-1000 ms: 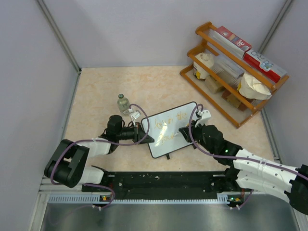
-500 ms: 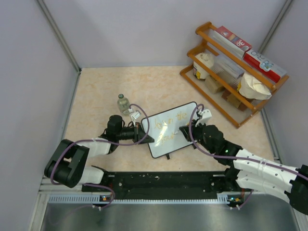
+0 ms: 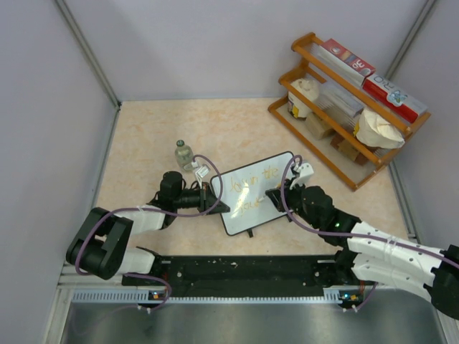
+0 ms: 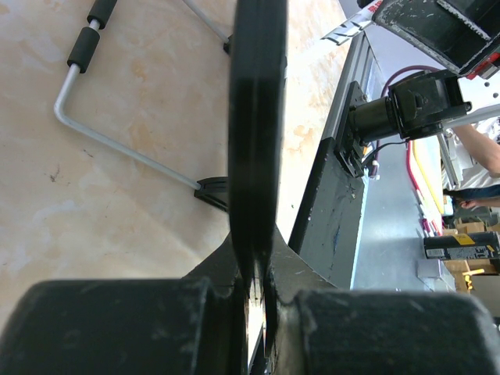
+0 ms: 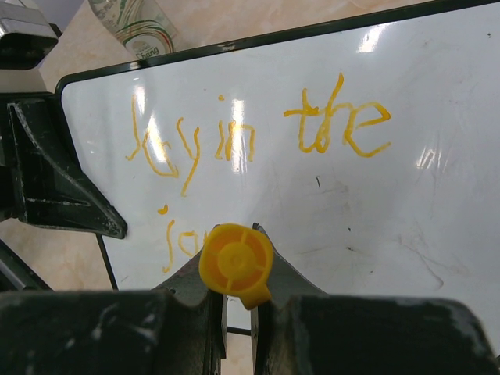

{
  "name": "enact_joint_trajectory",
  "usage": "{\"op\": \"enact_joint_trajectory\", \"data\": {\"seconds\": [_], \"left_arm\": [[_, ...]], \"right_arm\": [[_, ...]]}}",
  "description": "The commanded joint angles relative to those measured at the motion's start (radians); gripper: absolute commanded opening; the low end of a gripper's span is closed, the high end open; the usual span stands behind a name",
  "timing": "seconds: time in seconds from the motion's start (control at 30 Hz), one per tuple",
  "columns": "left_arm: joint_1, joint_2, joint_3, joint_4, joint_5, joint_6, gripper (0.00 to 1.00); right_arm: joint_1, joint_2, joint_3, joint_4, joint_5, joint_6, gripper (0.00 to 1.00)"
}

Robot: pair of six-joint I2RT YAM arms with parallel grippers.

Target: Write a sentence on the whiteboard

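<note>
Left gripper [image 3: 214, 203] clamped on left edge of whiteboard [image 3: 240, 217], arm stretched low across bench [image 3: 143, 136], right gripper [image 3: 273, 195] closed on yellow marker [image 5: 236, 264], pointed at lower line of orange sentence [image 5: 258, 141], whiteboard propped mid-bench.

Robot lab cell: grey partition panels [image 3: 237, 43], aluminium mounting rail [image 3: 237, 295], exposed cabling [image 3: 166, 212].

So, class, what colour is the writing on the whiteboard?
The writing is orange-yellow on the white whiteboard. It shows best in the right wrist view.
</note>
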Motion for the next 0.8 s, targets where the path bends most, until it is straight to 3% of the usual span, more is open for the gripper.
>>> {"op": "enact_joint_trajectory", "data": {"seconds": [0.0, 0.77], "left_arm": [[-0.007, 0.017, -0.014, -0.013, 0.029, 0.028, 0.0], [-0.006, 0.015, -0.016, -0.016, 0.029, 0.028, 0.0]], "right_arm": [[-0.012, 0.011, 0.03, 0.049, -0.012, -0.014, 0.0], [-0.012, 0.0, 0.015, 0.038, 0.094, 0.012, 0.0]]}}
